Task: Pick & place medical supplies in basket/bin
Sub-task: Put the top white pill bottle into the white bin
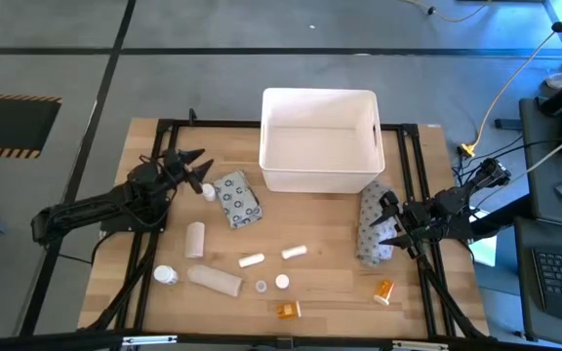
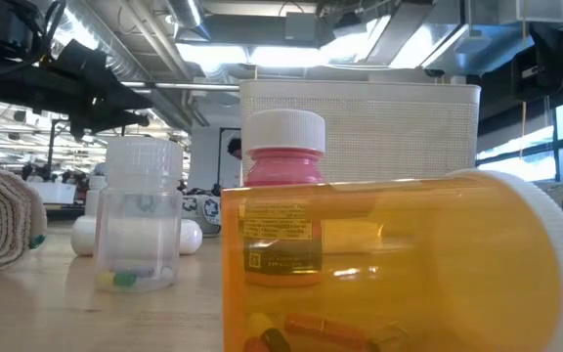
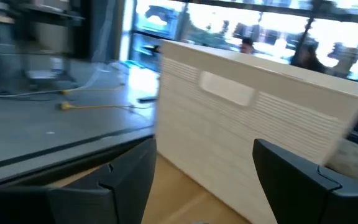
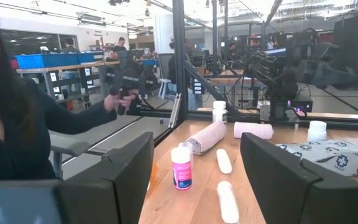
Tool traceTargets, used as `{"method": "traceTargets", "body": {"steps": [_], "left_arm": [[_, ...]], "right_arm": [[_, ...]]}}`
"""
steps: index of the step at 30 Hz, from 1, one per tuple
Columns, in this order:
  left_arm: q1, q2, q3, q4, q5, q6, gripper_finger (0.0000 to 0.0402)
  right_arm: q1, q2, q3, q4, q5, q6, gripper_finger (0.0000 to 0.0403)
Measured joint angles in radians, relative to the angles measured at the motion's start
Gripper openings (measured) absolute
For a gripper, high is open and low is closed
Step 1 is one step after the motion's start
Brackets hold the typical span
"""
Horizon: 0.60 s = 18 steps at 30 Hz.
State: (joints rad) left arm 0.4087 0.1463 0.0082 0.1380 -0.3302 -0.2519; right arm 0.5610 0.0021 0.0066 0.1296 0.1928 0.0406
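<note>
High view shows the white bin (image 1: 320,141) at the far side of the wooden counter (image 1: 330,278), and it looks empty. Small medical supplies lie in front of it: orange pill bottles (image 1: 385,291), white rolls (image 1: 195,239) and a grey packet with circles (image 1: 236,200). The left gripper (image 1: 199,174) hangs near the packet with its fingers (image 3: 127,180) apart and nothing between them. The right gripper (image 1: 386,226) is over another grey packet (image 1: 371,210) beside the bin, fingers (image 4: 278,177) also apart and empty. What could go wrong: the flat packet could slip out when pinched, and round bottles could roll off the counter if bumped. Low view is mostly blocked by a big orange bottle (image 2: 399,264), so the bin's inside and the right gripper are hard to see there
</note>
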Motion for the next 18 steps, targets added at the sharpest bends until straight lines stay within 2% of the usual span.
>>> {"method": "traceTargets", "body": {"steps": [3,10,15,18], "left_arm": [[0.000,0.000,0.000,0.000,-0.048,-0.005,0.0260],[0.000,0.001,0.020,0.038,-0.014,-0.077,0.0260],[-0.005,0.060,0.153,0.023,-0.010,-0.031,0.0260],[-0.017,0.168,0.283,-0.095,-0.007,0.006,0.0260]], "right_arm": [[0.000,0.000,0.000,0.000,0.000,0.000,0.0243],[0.000,0.000,0.000,0.001,0.000,-0.001,0.0243],[0.000,0.000,0.000,0.001,0.000,-0.049,0.0243],[0.000,0.000,0.000,0.001,0.000,-0.051,0.0243]]}}
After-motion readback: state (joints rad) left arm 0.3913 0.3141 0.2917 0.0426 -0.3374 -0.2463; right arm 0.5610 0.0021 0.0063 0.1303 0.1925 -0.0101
